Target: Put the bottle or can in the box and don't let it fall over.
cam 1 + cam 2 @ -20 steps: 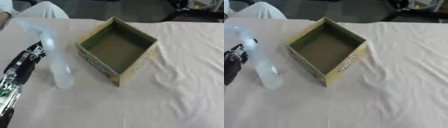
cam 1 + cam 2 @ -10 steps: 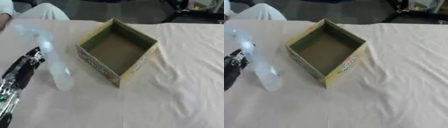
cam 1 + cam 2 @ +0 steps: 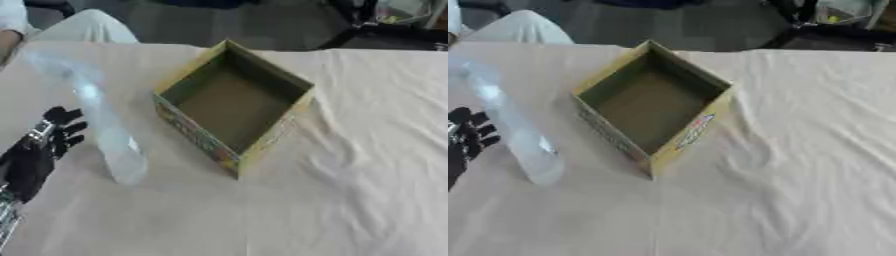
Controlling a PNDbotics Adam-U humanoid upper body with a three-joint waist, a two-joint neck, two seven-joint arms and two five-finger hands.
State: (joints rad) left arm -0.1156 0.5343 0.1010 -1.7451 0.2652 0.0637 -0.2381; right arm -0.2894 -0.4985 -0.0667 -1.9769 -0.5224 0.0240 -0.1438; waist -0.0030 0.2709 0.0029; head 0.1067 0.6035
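Left eye view | left hand (image 3: 39, 150) fingers apart beside blurred clear bottle (image 3: 101, 125) | box (image 3: 234, 102) open

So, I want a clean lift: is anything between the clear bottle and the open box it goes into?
Nothing visible. The bottle stands on the cloth just left of the box, with bare cloth between them. The left hand is beside the bottle, fingers open.
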